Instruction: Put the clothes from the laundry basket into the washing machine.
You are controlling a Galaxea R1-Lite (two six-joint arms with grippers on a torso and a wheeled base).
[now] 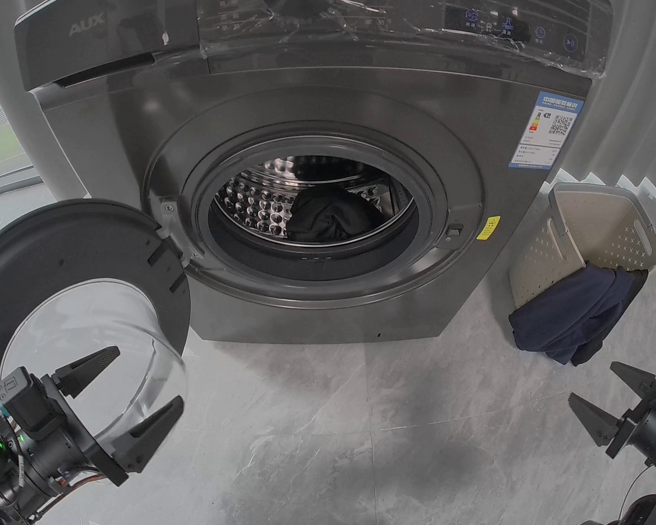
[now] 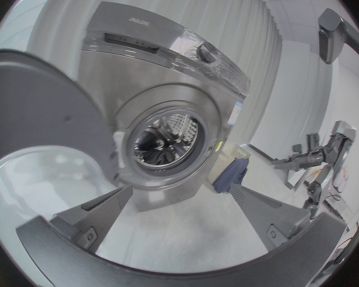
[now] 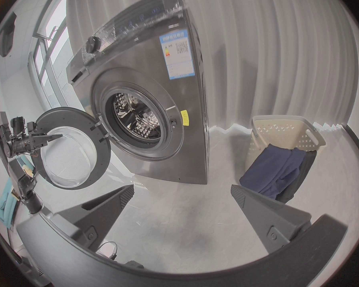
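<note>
A grey front-loading washing machine [image 1: 328, 103] stands on a pale marbled floor [image 1: 342, 417] with its round door [image 1: 73, 257] swung fully open to the robot's left; the door's outer edge is cut off at the head view's border. Inside the steel drum [image 1: 259, 205] lies a black garment [image 1: 329, 213], bunched so its shape is hard to make out, and the drum's lower part is hidden behind the door seal. To the robot's right of the machine, a cream laundry basket [image 1: 608, 231] stands upright with its mouth facing up. Navy clothes [image 1: 568, 315] spill over its rim onto the floor, with a darker piece [image 1: 598, 340] partly hidden beneath them; how many items there are cannot be told. The left end effector [image 1: 149, 376] hangs low in front of the open door's glass, its fingers spread wide and grasping nothing. The right end effector [image 1: 591, 380] is low near the spilled clothes, not touching them, also released and empty, its arm cut off by the frame edge
</note>
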